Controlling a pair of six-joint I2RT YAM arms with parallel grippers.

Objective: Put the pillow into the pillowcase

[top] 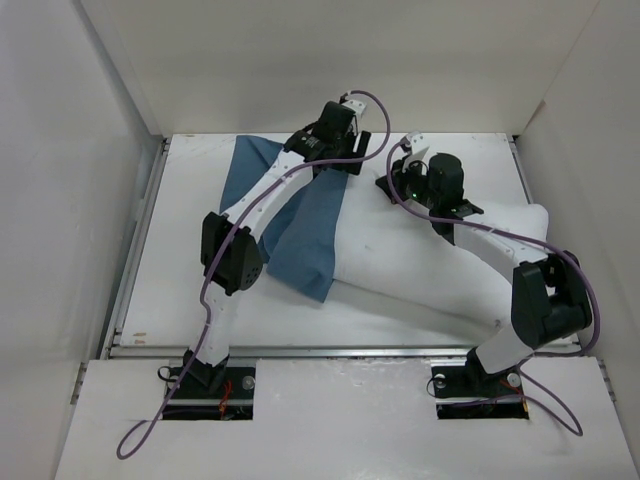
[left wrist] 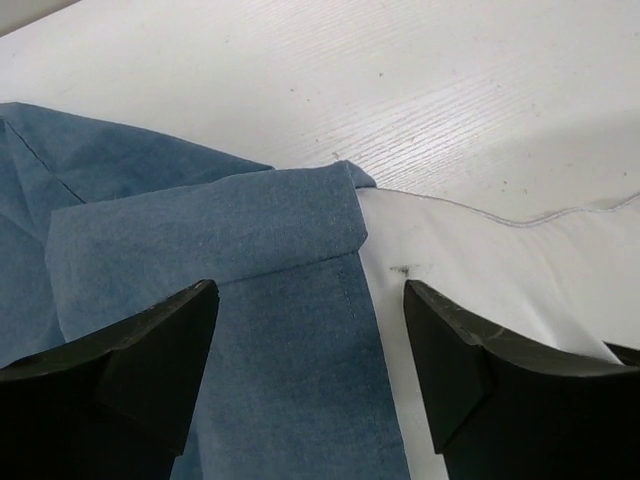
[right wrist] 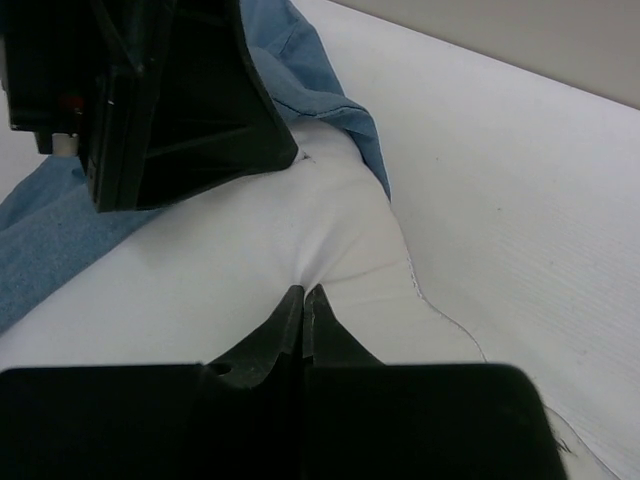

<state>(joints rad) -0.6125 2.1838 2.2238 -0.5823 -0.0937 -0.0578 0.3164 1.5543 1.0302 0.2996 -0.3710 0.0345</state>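
White-walled bay, white table with a faint wood grain. Pillow lies across the middle and right of the table. Pillowcase sits at its left end, slate-blue, limp and wrinkled, overlapping that end a short way. Most of the pillow is bare.

Left gripper hovers at the far edge, jaws wide, straddling the folded hem of the pillowcase where blue meets white; nothing held. Right gripper is just beside it, jaws closed to a pinch on the pillow's cover near the far seam, and the cloth puckers at the tips.

Judged step: early stuffing, with the pillow's end only just started into the sack. How far the corner sits inside the mouth cannot be told.

Next move likely calls for the left gripper to descend and close on the top layer of the hem alone, then lift to open the mouth while the right feeds its pinched corner inward. Risk: catching both layers, or the pillow's own fabric, would shut the mouth
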